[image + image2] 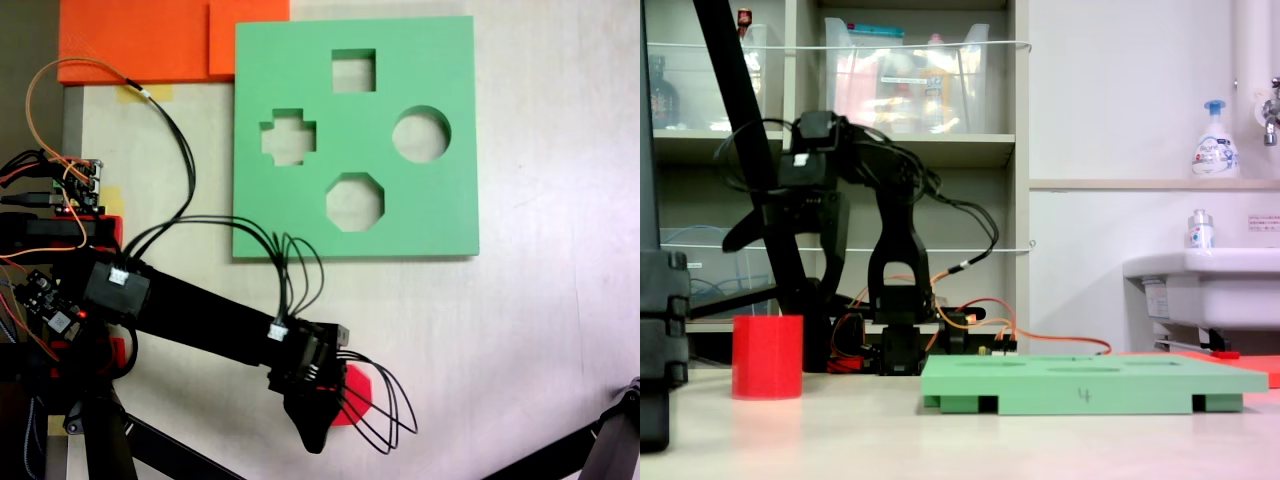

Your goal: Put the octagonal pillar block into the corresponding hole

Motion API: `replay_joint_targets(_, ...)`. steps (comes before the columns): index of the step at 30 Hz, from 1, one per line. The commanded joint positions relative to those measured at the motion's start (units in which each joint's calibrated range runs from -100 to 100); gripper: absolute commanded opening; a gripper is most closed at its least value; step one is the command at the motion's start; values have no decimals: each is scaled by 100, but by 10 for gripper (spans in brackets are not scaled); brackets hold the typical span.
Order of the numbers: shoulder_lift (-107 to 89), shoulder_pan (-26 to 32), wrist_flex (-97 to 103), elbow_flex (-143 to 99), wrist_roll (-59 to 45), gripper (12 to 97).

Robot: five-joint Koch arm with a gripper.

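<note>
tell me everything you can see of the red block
The octagonal pillar block is a bright red foam-looking prism with flat sides, standing upright on the pale table, well apart from the green board. In the side fixed view it stands free, with the arm raised above it. From above, the tool covers most of it; a red edge shows. Nothing grips it.

a bright red octagonal pillar block, a flat green foam board, black arm, orange sheets.
</note>
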Motion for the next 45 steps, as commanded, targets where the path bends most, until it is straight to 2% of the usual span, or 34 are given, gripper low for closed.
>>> replay_joint_targets(1,316,-20,-411,375,-59,872)
replay_joint_targets(11,1461,-34,-411,435,-200,870)
replay_joint_targets(31,2495,-127,-228,594,-376,858)
replay_joint_targets(35,2523,-112,-151,594,-381,668)
replay_joint_targets(39,2523,-112,-151,594,-386,430)
replay_joint_targets(43,2523,-156,-411,565,-371,321)
replay_joint_targets(45,2523,-161,-411,565,-357,313)
